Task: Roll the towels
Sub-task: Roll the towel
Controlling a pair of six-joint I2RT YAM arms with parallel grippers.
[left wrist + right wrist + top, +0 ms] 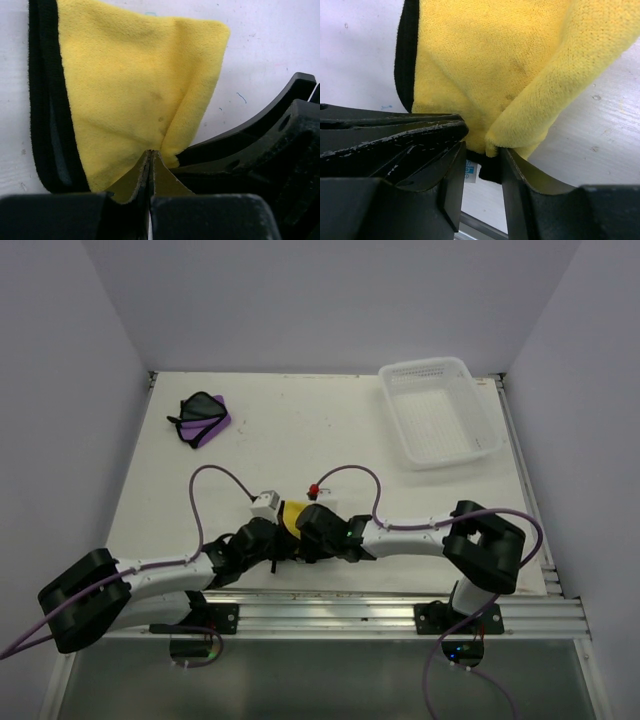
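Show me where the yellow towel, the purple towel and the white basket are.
yellow towel (pixel 135 90): left wrist view, middle of its yellow face.
purple towel (pixel 205 420): top external view, middle of the cloth.
white basket (pixel 440 412): top external view, its bare floor.

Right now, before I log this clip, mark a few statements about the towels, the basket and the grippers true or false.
1. The left gripper is shut on the yellow towel. True.
2. The purple towel lies in the basket. False: it lies on the table at the far left, and the basket stands at the far right.
3. The right gripper has its jaws apart. True.
4. The yellow towel lies at the table's far edge. False: it lies near the arms' bases, between both grippers.
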